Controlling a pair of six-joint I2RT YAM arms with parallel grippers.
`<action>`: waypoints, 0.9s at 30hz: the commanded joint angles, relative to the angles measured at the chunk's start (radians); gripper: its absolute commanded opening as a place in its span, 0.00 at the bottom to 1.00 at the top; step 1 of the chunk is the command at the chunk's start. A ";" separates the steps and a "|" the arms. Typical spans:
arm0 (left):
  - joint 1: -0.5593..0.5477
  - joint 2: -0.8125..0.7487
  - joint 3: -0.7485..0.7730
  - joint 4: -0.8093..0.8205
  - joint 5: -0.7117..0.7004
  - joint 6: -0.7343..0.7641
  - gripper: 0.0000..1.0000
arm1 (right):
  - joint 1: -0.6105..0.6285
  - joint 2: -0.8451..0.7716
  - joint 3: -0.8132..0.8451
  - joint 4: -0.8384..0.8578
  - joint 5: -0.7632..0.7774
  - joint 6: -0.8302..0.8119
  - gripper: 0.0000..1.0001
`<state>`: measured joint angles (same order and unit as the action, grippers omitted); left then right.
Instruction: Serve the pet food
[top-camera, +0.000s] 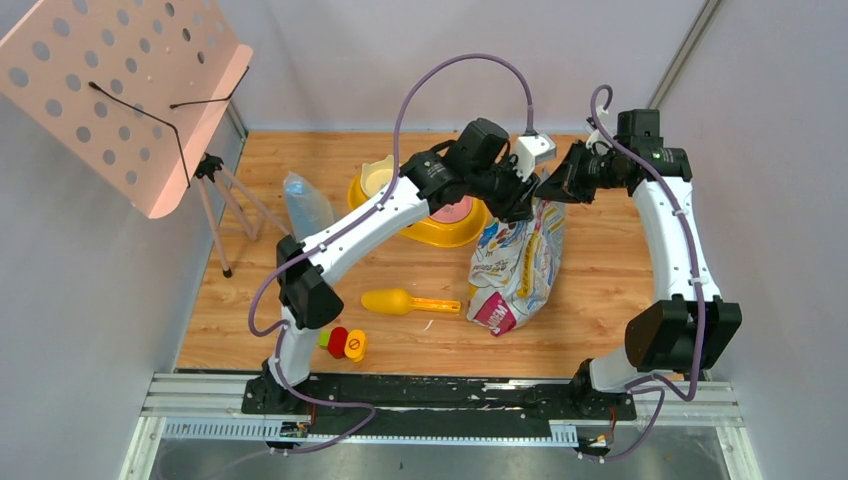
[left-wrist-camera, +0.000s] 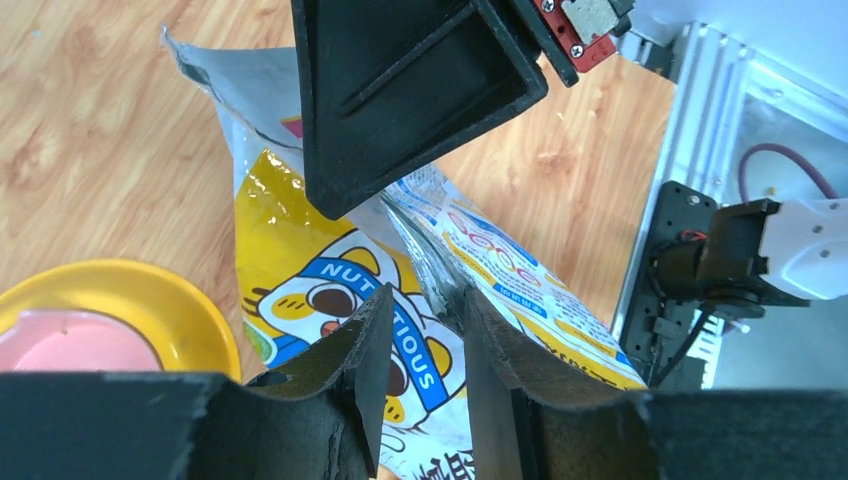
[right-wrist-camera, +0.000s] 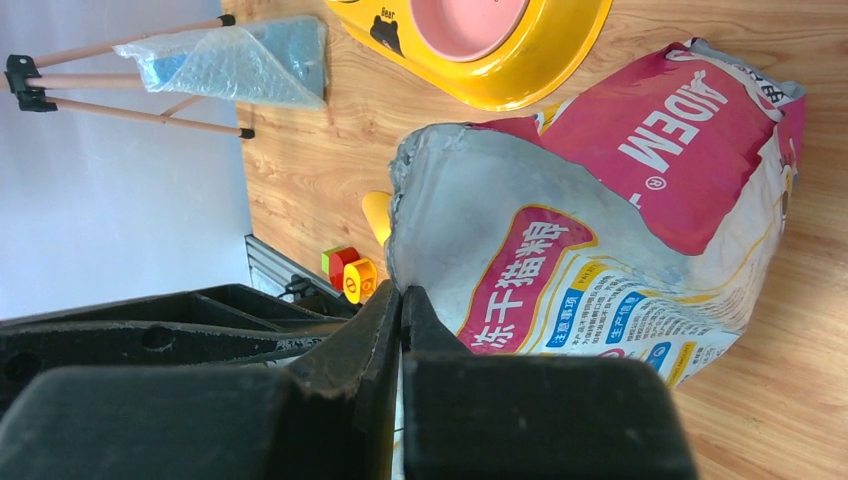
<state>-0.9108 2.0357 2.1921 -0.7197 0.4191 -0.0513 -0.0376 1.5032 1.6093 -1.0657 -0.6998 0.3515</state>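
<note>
The pet food is hidden inside a printed foil bag (top-camera: 520, 265) that leans on the wooden table, right of a yellow bowl (top-camera: 440, 232) with a pink insert. Both grippers meet at the bag's top. My right gripper (right-wrist-camera: 402, 292) is shut on the silver torn rim of the bag (right-wrist-camera: 600, 220). My left gripper (left-wrist-camera: 425, 300) is open, its fingers apart. The bag's top edge (left-wrist-camera: 437, 295) rises between them, close to the right finger. In the left wrist view the right gripper (left-wrist-camera: 400, 90) hangs just above. A yellow scoop (top-camera: 395, 301) lies on the table left of the bag's foot.
A pink perforated music stand (top-camera: 120, 90) on a tripod fills the far left. A crumpled clear plastic bag (top-camera: 305, 205) lies by the bowl. Small red and yellow blocks (top-camera: 345, 343) sit near the left arm's base. A metal rail (top-camera: 440, 395) runs along the near edge.
</note>
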 joint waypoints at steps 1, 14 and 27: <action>-0.048 -0.064 0.010 -0.105 -0.188 0.002 0.39 | 0.014 -0.018 0.054 0.120 -0.030 0.079 0.00; -0.074 -0.016 0.071 -0.153 -0.111 -0.002 0.39 | 0.032 -0.076 -0.020 0.271 0.024 0.177 0.00; -0.072 -0.019 0.026 -0.212 -0.271 -0.041 0.42 | 0.032 -0.116 -0.081 0.356 0.023 0.214 0.00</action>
<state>-0.9752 2.0335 2.2662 -0.8566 0.2787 -0.0654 -0.0093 1.4555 1.5211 -0.9077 -0.6518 0.5098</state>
